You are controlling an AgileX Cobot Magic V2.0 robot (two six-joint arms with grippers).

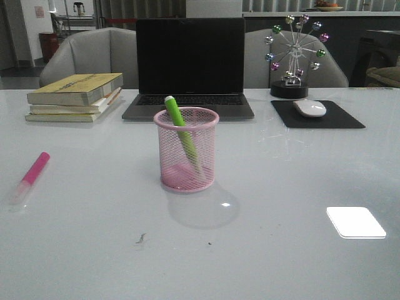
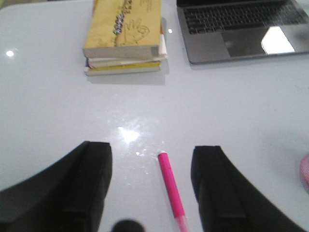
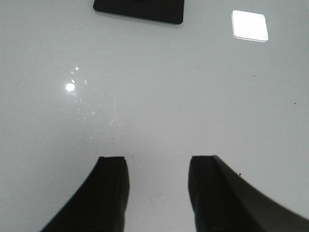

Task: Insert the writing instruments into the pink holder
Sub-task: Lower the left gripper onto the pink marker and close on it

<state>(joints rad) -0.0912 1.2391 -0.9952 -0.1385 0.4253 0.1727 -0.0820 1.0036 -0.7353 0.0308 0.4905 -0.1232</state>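
Standing near the middle of the white bench (image 1: 300, 187), the pink holder (image 1: 186, 150) already carries the green marker (image 1: 181, 132), which leans inside with its top end tilted toward 11 o'clock above the rim. From the holder, the pink marker (image 1: 31, 175) lies flat on the bench at about 9 o'clock, well apart, its clear cap nearer the front edge.

Seen from the left wrist, the left gripper (image 2: 152, 186) hangs high and short of that pink marker (image 2: 171, 188) with its jaws spread wide, neither touching it. The right gripper (image 3: 157, 193) has its jaws spread too, over bare bench with nothing between them.

Toward 12 o'clock from the holder sits an open laptop (image 1: 190, 62); a stack of books (image 1: 75, 97) lies at 10 o'clock, and a white mouse (image 1: 309, 108) on a black pad (image 1: 340, 119) at 2 o'clock, with a small ferris-wheel ornament (image 1: 294, 56) behind it.
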